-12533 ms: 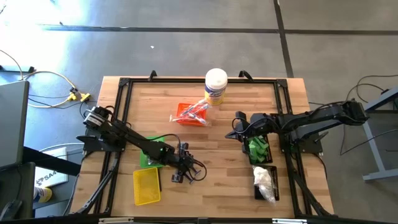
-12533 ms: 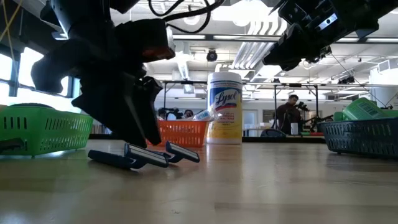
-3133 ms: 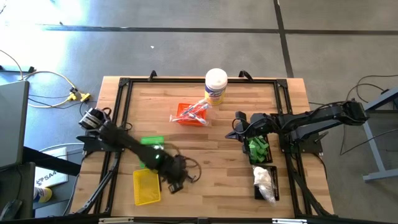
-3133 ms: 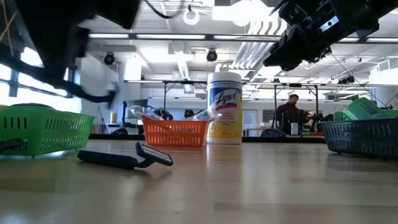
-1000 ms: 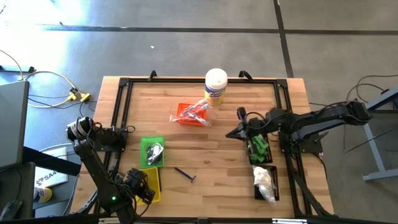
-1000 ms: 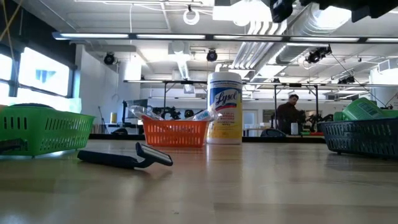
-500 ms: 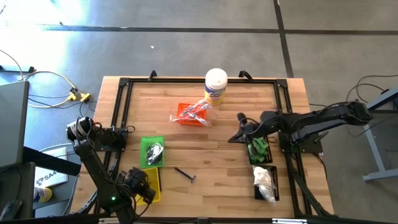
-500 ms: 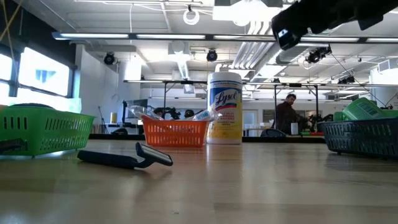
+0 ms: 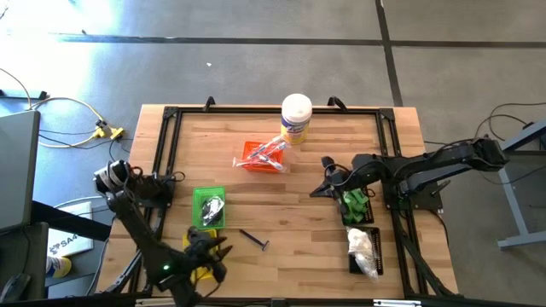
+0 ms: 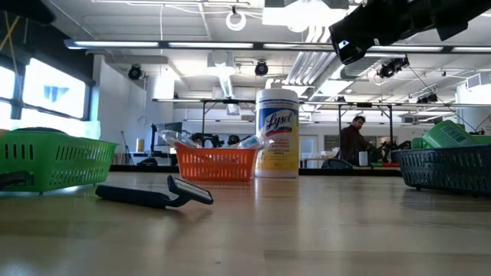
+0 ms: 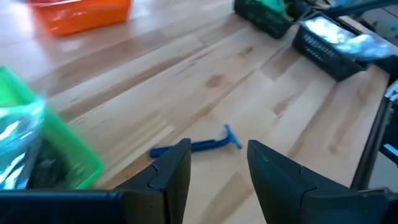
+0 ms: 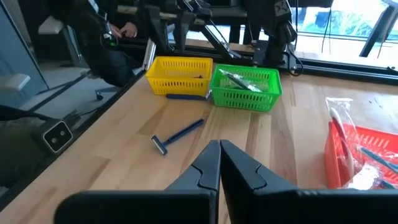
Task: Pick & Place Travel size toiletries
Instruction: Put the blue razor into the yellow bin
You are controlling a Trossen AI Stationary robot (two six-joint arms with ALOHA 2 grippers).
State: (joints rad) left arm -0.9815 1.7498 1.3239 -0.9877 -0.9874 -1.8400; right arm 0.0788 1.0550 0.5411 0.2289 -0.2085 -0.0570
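**Two razors left out on the table, both claws empty**

Going by the overhead view as a clock face. Around 8 o'clock the left claw (image 9: pixel 207 250) hangs over the yellow tray (image 9: pixel 201 256) at the table's (image 9: pixel 290 213) near edge, fingers spread apart with nothing between them. Right above that tray is the green tray (image 9: pixel 208 207) with a clear-wrapped item inside.

Just right of those two, roughly 6 to 7 o'clock, a blue razor (image 9: pixel 254 240) lies flat on the bare wood, not touching anything. From the left wrist camera it sits just past the open fingers.

Near the middle toward 12 is the orange tray (image 9: pixel 261 157) with pink-white wrapped sticks poking out, and the white canister (image 9: pixel 296 118) stands just behind it.

At about 3 o'clock the right claw (image 9: pixel 325 179) hovers above the table, clenched tight on nothing, beside the dark tray with green bottles (image 9: pixel 354 203). Below that, around 4 o'clock, the black tray holds the bagged white fluffy bits (image 9: pixel 362 245).
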